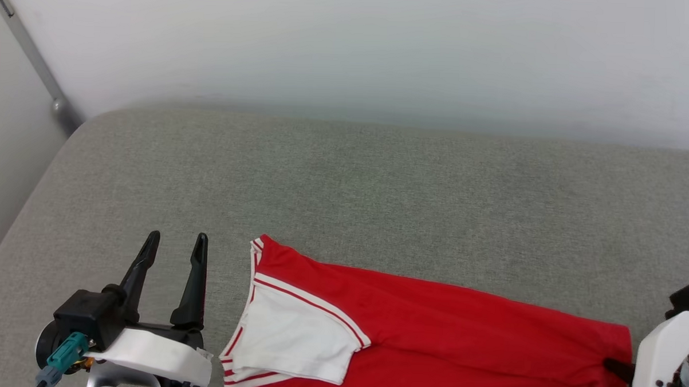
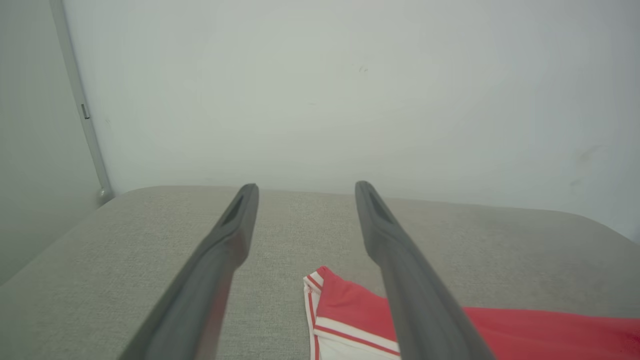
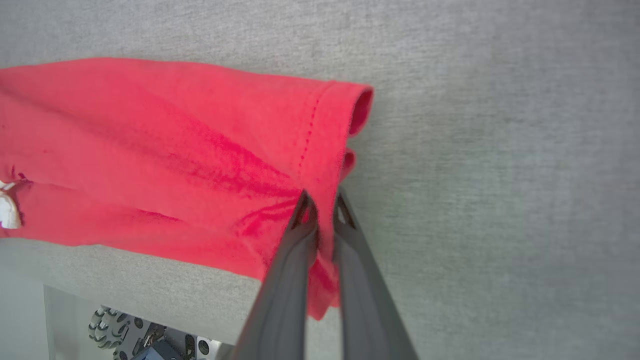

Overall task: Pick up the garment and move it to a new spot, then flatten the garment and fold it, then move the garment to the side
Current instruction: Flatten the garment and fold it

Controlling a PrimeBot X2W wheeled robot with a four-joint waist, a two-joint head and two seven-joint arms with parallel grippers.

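Observation:
The garment (image 1: 431, 328), red with a white striped-trim sleeve, lies folded along the near edge of the grey cushion (image 1: 345, 182). My right gripper (image 3: 322, 202) is shut on the garment's (image 3: 165, 150) hemmed red edge, with the cloth pinched between the two dark fingers and puckered around them. In the head view that gripper (image 1: 616, 366) sits at the garment's right end, mostly behind its white wrist housing. My left gripper (image 1: 175, 242) stands open to the left of the sleeve, holding nothing. Between its fingers the left wrist view shows the garment's corner (image 2: 340, 305).
A pale wall rises behind the cushion, with a grey metal pole (image 1: 31, 56) at the back left. The cushion's left edge drops off near my left arm. Below the cushion's near edge, the right wrist view shows part of the robot's wheeled base (image 3: 145, 335).

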